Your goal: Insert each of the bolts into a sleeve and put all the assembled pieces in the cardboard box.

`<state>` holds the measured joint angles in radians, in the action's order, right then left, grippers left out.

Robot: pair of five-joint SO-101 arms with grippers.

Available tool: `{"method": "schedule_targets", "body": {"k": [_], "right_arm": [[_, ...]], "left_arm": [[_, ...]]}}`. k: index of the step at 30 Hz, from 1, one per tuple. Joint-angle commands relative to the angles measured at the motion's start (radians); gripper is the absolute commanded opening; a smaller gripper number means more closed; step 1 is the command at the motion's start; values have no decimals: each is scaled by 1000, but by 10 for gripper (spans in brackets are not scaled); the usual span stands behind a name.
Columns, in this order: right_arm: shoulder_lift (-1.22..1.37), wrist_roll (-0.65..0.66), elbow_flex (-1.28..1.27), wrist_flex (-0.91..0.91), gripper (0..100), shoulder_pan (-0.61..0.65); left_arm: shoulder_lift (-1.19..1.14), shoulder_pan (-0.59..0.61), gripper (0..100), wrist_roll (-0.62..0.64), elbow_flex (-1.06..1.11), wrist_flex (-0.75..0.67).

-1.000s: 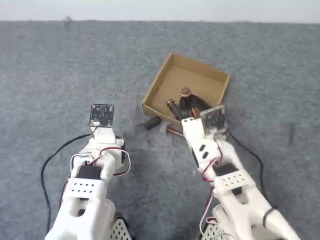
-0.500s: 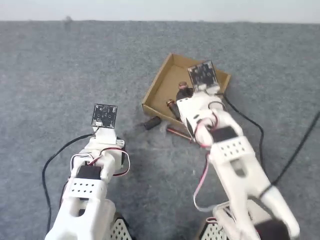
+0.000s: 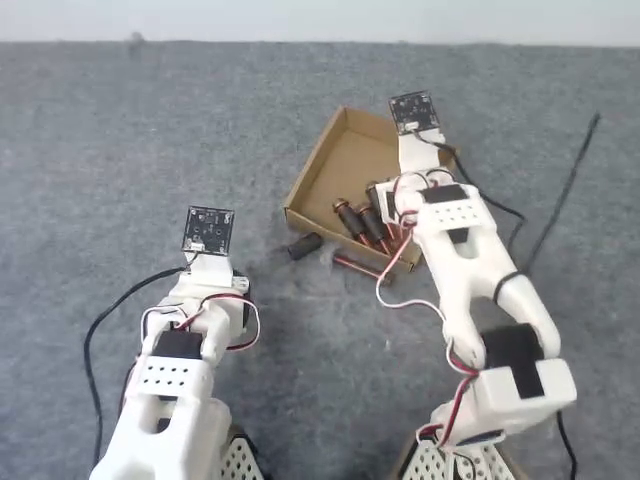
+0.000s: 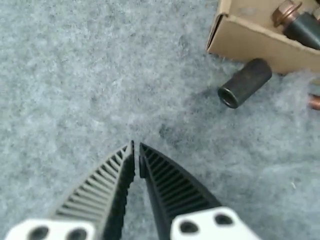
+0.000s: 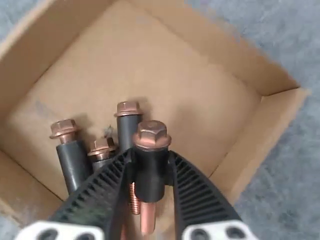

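Grey fuzzy carpet (image 3: 150,130) is covering the table, meeting a pale wall (image 3: 300,18) at the far edge. The left gripper (image 4: 136,150) is hanging over bare carpet, its jaws almost touching and gripping nothing. A loose black cylindrical sleeve (image 4: 245,83) and a bare copper bolt (image 3: 357,265) are lying just outside the brown cardboard box (image 5: 260,65). Three bolt-in-sleeve pieces (image 5: 70,150) are resting inside it, while the right gripper (image 5: 150,155) is clamping a fourth assembled piece (image 5: 151,135) above them.
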<state>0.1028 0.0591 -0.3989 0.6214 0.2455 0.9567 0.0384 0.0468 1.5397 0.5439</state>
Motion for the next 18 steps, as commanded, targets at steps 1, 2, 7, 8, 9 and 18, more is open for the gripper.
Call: {"method": "schedule_targets", "body": {"k": [1, 2, 7, 8, 9, 18], "right_arm": [[2, 8, 109, 28, 132, -7], [4, 11, 114, 31, 155, -7], [-35, 11, 121, 64, 97, -7], [-54, 9, 121, 74, 61, -7], [-79, 8, 121, 91, 22, -5], [-318, 14, 120, 409, 7, 107]], "left_arm": [[9, -2, 12, -12, -33, -26], [9, -2, 12, -12, -33, -26], [9, -2, 12, -12, -33, -29], [9, -2, 12, -12, -33, -31], [9, -2, 12, -12, -33, -31], [9, -2, 12, -12, -33, -32]]}}
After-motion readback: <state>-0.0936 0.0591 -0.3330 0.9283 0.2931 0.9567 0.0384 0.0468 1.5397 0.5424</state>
